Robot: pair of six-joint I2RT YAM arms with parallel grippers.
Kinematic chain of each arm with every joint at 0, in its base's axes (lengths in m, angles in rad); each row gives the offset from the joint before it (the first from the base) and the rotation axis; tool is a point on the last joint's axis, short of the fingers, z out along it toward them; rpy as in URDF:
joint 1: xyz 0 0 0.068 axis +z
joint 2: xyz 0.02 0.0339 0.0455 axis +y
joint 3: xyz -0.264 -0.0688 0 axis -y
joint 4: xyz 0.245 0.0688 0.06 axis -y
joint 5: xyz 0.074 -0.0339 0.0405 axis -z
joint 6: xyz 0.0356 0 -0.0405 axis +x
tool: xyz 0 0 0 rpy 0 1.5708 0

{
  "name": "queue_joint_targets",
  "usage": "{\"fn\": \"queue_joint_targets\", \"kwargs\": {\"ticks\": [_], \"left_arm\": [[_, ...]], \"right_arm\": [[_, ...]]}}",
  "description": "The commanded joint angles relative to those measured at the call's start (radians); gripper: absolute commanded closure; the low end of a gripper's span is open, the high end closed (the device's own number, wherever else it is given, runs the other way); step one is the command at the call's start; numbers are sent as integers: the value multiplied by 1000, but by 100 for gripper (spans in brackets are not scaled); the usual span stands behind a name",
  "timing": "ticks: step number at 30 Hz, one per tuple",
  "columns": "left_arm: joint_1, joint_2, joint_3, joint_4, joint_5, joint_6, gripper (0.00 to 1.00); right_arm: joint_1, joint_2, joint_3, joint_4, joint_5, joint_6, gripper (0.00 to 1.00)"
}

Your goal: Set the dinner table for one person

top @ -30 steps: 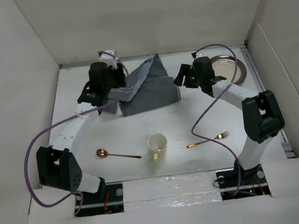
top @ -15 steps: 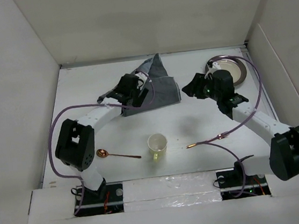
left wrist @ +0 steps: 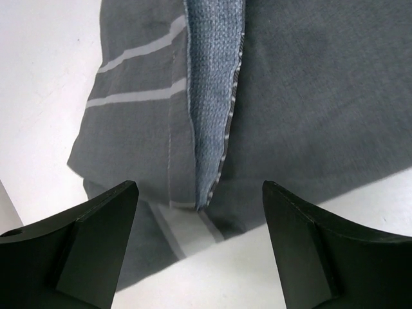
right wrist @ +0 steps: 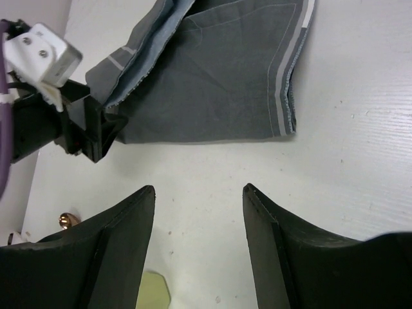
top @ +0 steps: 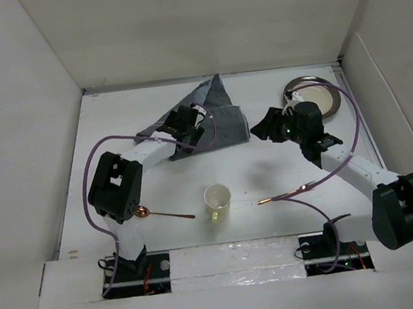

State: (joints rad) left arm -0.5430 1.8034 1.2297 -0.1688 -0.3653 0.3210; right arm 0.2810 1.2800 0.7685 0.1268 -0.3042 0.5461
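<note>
Both arms have swung round since a second ago: the left one came down over the cloth and folded its elbow back toward the spoon, and the right one backed off the cloth's right corner. The desk (top: 267, 166) is barely set, I'd say. The dark grey striped mat (top: 222, 126) lies at the far middle, mostly flat, but its left side is doubled over in a ridge, so it wants smoothing. The plate (top: 318, 95) sits in the far right corner, well apart from the mat. The cup (top: 217, 200) stands near the front centre, the spoon (top: 165, 214) to its left and the fork (top: 273, 198) to its right, partly under a cable. None of those four is placed yet. The left pincer (left wrist: 198, 192) hangs spread wide over the folded ridge, gripping nothing. The right pincer (right wrist: 198, 190) is also spread and empty, over bare desk just beside the mat's near edge. No brand, label or writing I can read anywhere.
</note>
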Motion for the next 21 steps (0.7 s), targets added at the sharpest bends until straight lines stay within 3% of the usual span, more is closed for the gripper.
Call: {"fn": "queue_joint_targets", "kwargs": {"ticks": [1,11,15,16,18,21], "left_arm": [[2,54,62,-11,-56,20,25],[2,122,117,61,-253,44,37],[14,119,117,98,-302,35,70],[23,107,117,104,-305,26,86],[35,90,128,104,-288,-9,100],[69,39,163,88,-229,-80,100]], "right_arm": [[-6,1,-1,65,-32,-6,38],[55,102,-5,131,-12,5,37],[75,218,8,148,31,18,30],[75,240,14,146,40,23,29],[84,280,35,142,51,28,25],[93,373,95,105,51,29,21]]}}
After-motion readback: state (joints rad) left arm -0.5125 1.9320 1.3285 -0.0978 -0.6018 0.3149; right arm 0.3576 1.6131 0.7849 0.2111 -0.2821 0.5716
